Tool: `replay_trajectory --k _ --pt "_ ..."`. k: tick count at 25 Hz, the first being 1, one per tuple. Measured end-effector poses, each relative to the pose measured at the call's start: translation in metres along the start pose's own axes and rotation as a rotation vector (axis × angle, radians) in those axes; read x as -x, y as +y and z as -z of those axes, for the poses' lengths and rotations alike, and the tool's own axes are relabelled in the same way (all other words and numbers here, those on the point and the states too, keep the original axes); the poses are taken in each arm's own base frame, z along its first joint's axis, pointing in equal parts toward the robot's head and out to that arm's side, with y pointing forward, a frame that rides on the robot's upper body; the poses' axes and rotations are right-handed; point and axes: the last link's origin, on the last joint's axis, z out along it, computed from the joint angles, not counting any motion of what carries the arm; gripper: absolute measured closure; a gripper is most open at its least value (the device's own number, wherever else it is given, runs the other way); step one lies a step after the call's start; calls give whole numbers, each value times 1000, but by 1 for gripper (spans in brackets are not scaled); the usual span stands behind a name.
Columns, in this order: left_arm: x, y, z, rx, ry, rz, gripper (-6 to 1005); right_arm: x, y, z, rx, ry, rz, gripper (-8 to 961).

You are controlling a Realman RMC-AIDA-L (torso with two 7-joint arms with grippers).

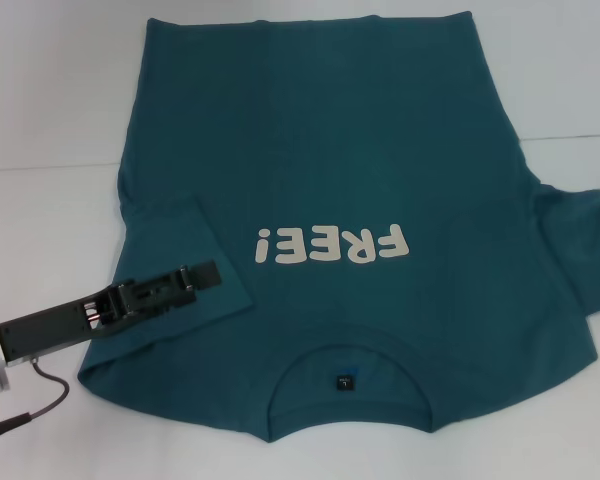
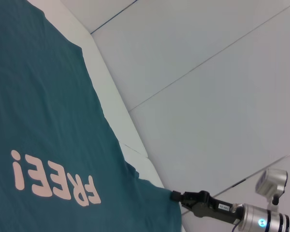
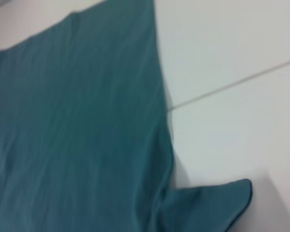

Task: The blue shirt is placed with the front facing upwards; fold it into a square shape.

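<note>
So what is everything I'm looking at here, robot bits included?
blue shirt: one, dark teal-blue, spread front-up across the table, collar nearest the robot, left sleeve folded in over the body.
FREE! print: one, white, on the chest, reading upside down from the head view.
neck label: one, small and dark, inside the collar.
table: one, white, under the shirt.
left gripper: one, black, over the folded-in left sleeve.
right gripper: one, black, at the tip of the shirt's right sleeve, at the right edge of the head view.
</note>
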Motion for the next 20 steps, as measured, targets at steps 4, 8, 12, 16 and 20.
replay_trajectory --k 4,8,12,16,20 --pt "1 0 0 0 0 3 104 10 2 3 -4 -19 14 923" --pt "2 0 1 2 -1 7 104 22 13 4 0 -31 65 923" --pt "2 0 2 4 4 12 104 36 24 5 -13 -28 107 923" --pt "3 -1 6 1 17 16 104 46 37 3 -26 -5 152 923" --pt "3 -2 7 0 22 16 104 49 50 3 1 19 179 923"
